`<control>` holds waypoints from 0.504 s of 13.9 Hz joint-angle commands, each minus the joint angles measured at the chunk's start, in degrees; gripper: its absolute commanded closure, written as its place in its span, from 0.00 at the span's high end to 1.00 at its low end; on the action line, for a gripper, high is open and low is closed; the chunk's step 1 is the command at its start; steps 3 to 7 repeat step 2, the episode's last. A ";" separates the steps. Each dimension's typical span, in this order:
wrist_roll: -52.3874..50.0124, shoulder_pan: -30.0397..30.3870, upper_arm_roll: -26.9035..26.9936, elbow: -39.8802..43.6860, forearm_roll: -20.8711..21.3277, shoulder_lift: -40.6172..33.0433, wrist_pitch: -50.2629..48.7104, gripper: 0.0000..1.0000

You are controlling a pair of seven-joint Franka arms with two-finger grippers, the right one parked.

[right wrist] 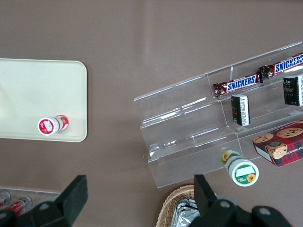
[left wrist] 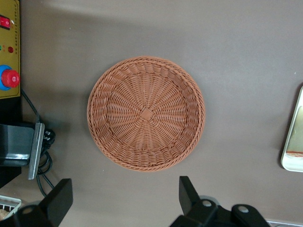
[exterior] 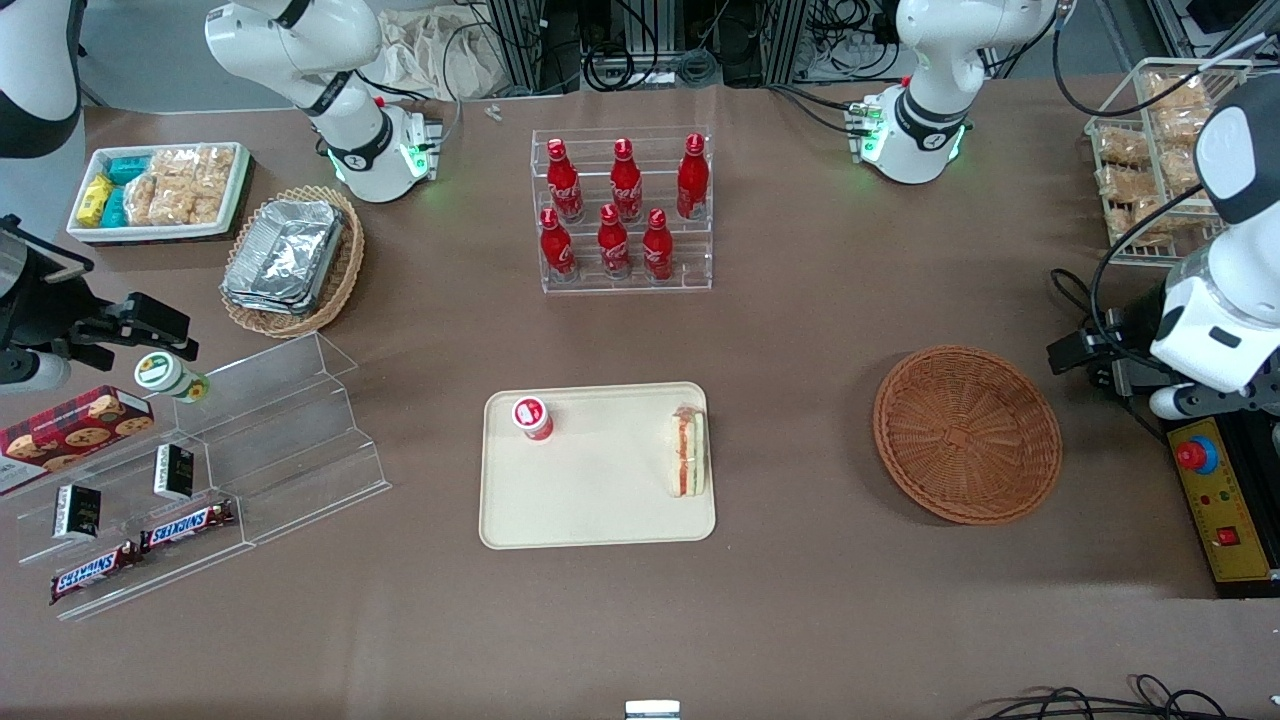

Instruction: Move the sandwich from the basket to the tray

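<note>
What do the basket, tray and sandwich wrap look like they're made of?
Basket: reddish-brown woven wicker or rattan-like strands, matte, weave radiating from the centre; empty. Tray: smooth cream-beige, probably plastic, low rim, slight sheen. Sandwich: white bread with red and green layers, wrap looks like clear film. Gripper hangs above the basket, fingers open.

Sandwich (exterior: 687,454) on tray (exterior: 600,500), hand (left wrist: 125,201) above basket (exterior: 967,433)

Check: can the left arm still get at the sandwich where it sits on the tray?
Probably yes. The sandwich lies uncovered at the tray's basket-side edge, nothing above it. The gripper hangs open above the empty basket, with bare table between.
</note>
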 commanded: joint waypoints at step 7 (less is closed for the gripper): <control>-1.18 -0.83 0.56 4.87 0.11 2.96 -2.28 0.99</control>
